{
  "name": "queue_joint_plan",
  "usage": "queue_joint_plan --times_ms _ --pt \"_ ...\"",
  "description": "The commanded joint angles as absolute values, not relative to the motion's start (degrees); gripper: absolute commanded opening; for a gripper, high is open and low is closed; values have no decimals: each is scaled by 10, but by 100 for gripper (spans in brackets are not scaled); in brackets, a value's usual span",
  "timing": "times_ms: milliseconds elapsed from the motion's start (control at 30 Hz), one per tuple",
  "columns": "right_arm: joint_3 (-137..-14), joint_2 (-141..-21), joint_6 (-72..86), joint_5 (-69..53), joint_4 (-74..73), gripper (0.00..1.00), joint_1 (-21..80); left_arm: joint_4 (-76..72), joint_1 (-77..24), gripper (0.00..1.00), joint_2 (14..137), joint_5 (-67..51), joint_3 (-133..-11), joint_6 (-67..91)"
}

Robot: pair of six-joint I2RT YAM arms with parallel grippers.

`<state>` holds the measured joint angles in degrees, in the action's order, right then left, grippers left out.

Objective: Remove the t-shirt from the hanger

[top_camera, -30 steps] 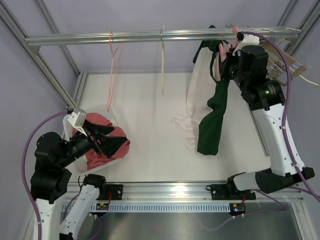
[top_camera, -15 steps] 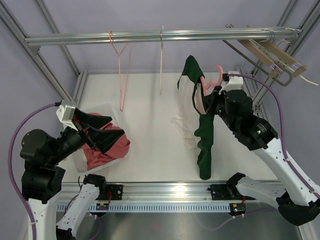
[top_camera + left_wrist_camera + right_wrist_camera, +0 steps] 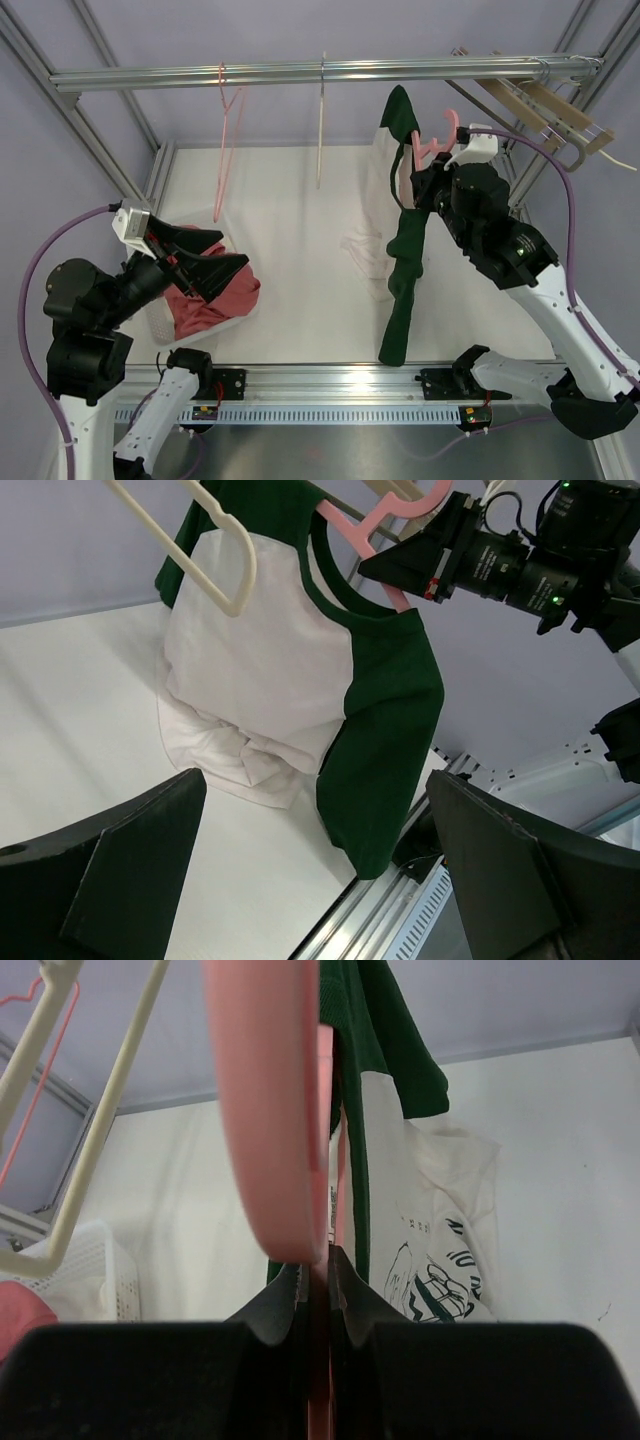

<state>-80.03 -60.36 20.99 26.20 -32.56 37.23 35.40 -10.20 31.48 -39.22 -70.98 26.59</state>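
Observation:
A white t-shirt with dark green sleeves [image 3: 402, 250] hangs on a pink hanger [image 3: 425, 150]. My right gripper [image 3: 425, 185] is shut on the hanger's neck and holds it off the rail, above the white table; the shirt's lower part drags on the table. In the right wrist view the jaws [image 3: 318, 1270] pinch the pink hanger [image 3: 270, 1110] with the shirt [image 3: 420, 1230] behind. My left gripper [image 3: 215, 268] is open and empty at the left, above the basket. In the left wrist view the shirt [image 3: 290, 690] and hanger [image 3: 375, 525] show ahead between the open fingers [image 3: 130, 860].
A white basket [image 3: 165, 315] holding a pink garment [image 3: 215, 295] sits at the front left. An empty pink hanger [image 3: 228, 140] and a cream hanger [image 3: 321, 120] hang on the metal rail [image 3: 300, 72]. Wooden hangers [image 3: 545, 110] hang at the right end.
My right gripper took the pink hanger with the shirt off the rail, swung it down toward the middle, then raised it slightly. My left gripper lifted above the basket.

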Motion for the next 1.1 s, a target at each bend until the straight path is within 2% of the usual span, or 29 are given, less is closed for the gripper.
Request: queue_joint_plan --times_ms 0,100,200,300,333,367,400,433,567,833,1067 --pt "-857 -623 220 296 -283 0 378 317 -105 98 323 -371 -699 265" --pt "-874 -641 212 314 -285 0 377 303 -120 98 330 -352 -691 272" --pt "-879 -652 210 310 -275 0 377 289 -187 97 342 -284 -679 267" --pt "-878 -664 207 301 -264 0 377 287 -384 97 394 -59 -659 222" --pt "-879 -667 202 303 -264 0 377 284 -557 97 415 46 -658 204" --pt "-879 -669 199 307 -264 0 377 277 -640 98 436 263 -661 156" --pt "-877 -671 194 308 -265 0 377 262 -709 99 471 357 -664 133" --pt "-876 -668 186 309 -267 0 377 258 -741 99 478 398 -670 123" --pt "-862 -648 175 289 -266 0 377 233 -714 99 525 320 -687 136" --pt "-876 -614 196 269 -285 0 376 130 -858 95 653 343 -677 221" --pt "-850 -587 256 210 -265 0 376 74 -887 96 741 343 -712 211"
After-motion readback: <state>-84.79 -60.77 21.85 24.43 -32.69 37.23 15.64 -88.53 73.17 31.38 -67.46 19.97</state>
